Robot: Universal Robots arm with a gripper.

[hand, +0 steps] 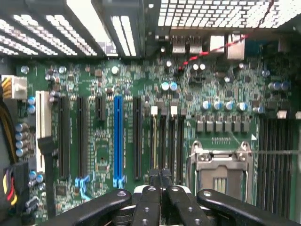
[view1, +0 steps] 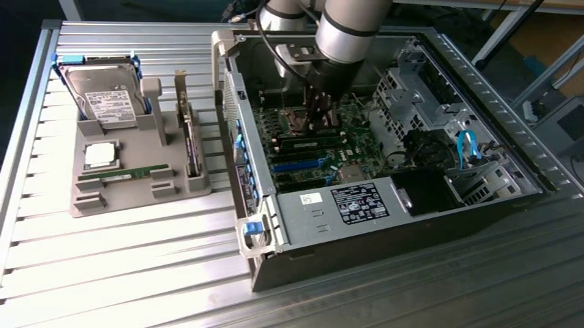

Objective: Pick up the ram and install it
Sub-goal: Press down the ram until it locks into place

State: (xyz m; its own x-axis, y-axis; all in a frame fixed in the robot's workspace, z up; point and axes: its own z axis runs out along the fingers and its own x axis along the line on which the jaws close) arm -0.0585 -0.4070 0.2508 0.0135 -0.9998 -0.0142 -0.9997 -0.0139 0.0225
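Black jointed gripper, jaws shut, over green ridged motherboard.

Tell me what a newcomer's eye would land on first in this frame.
First, the open computer case on the slatted table, with the robot arm plunging into it and its shut gripper low over the green motherboard. Next, the grey parts tray toward the exterior view's left, carrying a hard drive, a silver processor chip and a ram stick lying in its slot.
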